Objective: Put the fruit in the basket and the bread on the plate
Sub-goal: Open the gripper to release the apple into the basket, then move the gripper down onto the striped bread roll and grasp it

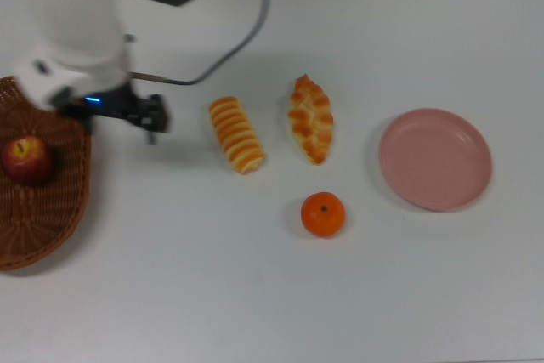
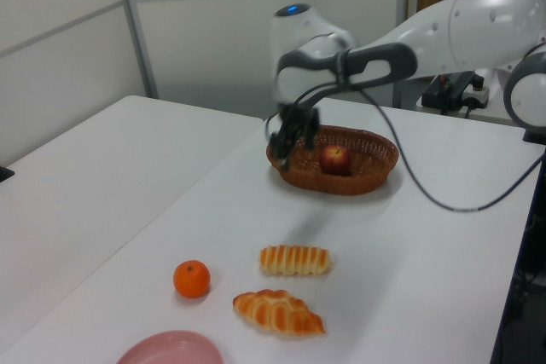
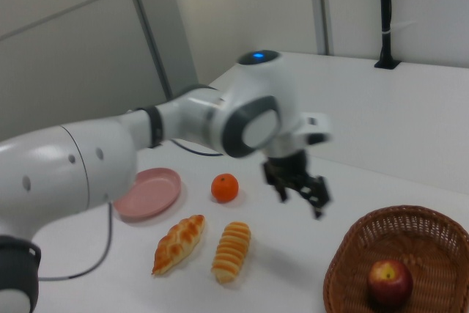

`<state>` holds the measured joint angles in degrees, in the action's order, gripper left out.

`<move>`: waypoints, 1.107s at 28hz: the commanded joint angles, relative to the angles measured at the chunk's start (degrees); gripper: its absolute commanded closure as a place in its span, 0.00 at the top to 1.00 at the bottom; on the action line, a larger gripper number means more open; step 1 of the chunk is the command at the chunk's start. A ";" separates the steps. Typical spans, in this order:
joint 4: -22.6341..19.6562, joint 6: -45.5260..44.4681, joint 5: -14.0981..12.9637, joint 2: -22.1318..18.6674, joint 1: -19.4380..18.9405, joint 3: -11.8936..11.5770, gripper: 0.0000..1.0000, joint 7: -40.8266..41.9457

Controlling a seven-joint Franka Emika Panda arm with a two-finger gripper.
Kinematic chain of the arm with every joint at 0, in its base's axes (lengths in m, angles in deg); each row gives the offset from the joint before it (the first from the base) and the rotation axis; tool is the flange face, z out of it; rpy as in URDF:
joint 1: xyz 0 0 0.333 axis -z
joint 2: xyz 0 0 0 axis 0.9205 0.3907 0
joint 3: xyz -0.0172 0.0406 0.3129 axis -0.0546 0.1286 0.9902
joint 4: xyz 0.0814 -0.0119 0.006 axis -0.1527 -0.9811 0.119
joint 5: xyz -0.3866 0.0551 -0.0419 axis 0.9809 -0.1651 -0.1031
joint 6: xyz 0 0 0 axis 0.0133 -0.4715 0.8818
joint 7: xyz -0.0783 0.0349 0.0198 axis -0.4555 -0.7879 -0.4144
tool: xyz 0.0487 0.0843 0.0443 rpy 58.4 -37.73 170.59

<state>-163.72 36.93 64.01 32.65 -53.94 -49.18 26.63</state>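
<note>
One apple (image 1: 25,159) sits inside the wicker basket (image 1: 53,218) at the top view's left edge, alone, nothing gripping it. Mandarin (image 1: 323,214) on the white surface (image 1: 255,295), just below the two pastries in the top view, between them and the pink plate (image 1: 435,159). Ribbed striped pastry (image 1: 236,133) and braided pastry (image 1: 310,118) lie side by side mid-surface, apart from each other, both off the plate. Plate holds nothing; it sits at the top view's right, well apart from the basket. Gripper (image 3: 299,188) hangs in the air above the surface between basket and ribbed pastry, past the basket rim, holding nothing; fingers look spread apart in the right view, pointing down. Black cable (image 1: 229,48) loops from the arm (image 3: 132,152) across the surface.
</note>
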 commanded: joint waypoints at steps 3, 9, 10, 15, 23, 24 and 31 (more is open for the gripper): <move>-3.46 -3.01 0.51 1.39 -9.53 -1.15 1.00 1.03; -3.55 -3.01 6.05 4.73 -14.46 -1.15 1.00 0.68; -3.55 -3.01 6.66 5.00 -14.81 -1.15 1.00 0.68; -4.51 -2.84 9.30 6.66 -16.04 -1.15 1.00 0.59; -5.04 -2.83 11.15 8.16 -17.80 -1.15 0.29 -0.73; -4.95 -2.83 11.06 8.07 -17.80 -1.15 0.17 -0.73; -4.43 -2.75 10.36 7.81 -17.80 -1.15 0.00 -1.52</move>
<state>-167.65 34.49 74.29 41.52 -70.88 -49.42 26.28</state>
